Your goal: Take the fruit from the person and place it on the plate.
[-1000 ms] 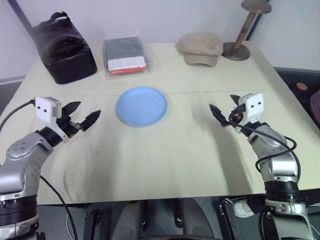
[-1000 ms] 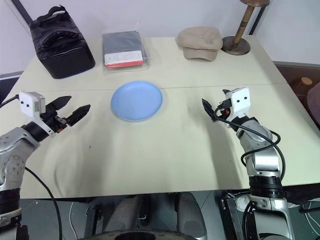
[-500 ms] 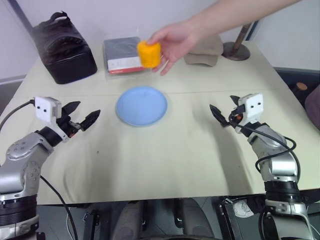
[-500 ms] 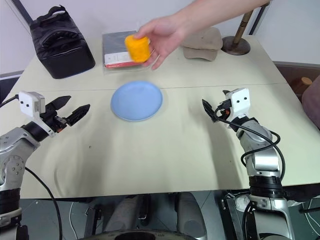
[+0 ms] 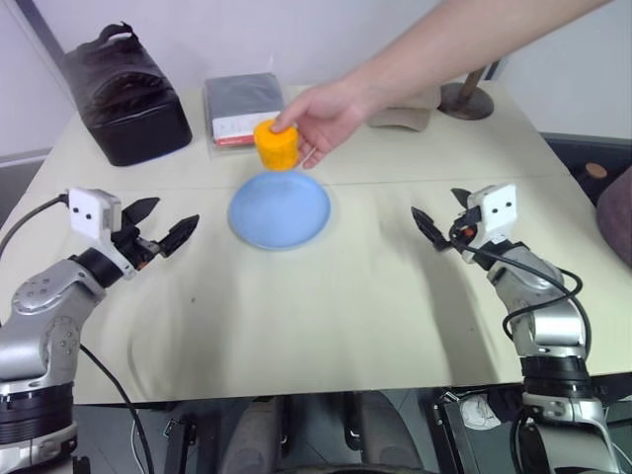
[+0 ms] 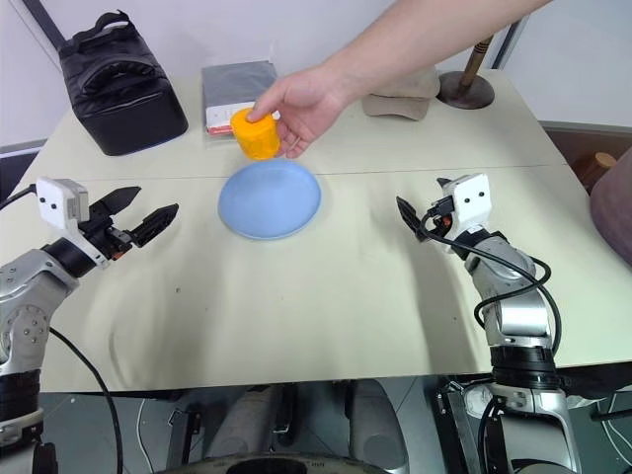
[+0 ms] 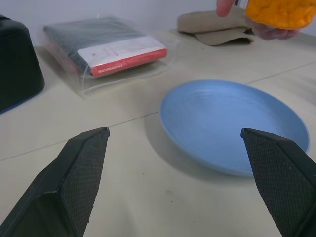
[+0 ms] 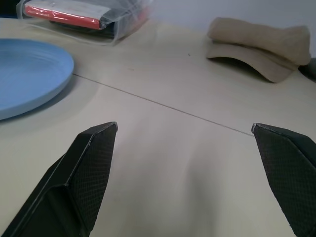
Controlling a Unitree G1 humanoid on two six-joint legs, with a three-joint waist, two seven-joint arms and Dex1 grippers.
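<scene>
A person's hand (image 5: 321,118) reaches in from the back right and holds the orange-yellow fruit (image 5: 276,145) in the air, just over the far edge of the light-blue plate (image 5: 279,209). The plate lies bare on the middle of the table. My left gripper (image 5: 176,214) hovers open to the plate's left, pointing at it with nothing between its fingers. In the left wrist view the fruit (image 7: 279,11) hangs beyond the plate (image 7: 232,126). My right gripper (image 5: 434,205) stands open to the plate's right, also holding nothing.
At the back of the cream table (image 5: 326,316) there are a black bag (image 5: 123,94), a flat packaged item with a red strip (image 5: 247,111), a beige cap (image 5: 405,109) partly behind the person's arm, and a wooden stand (image 5: 466,97).
The person's arm came in from the back right with the fruit, then brought it down and toward the plate's far edge. Both grippers have stayed still and open.
</scene>
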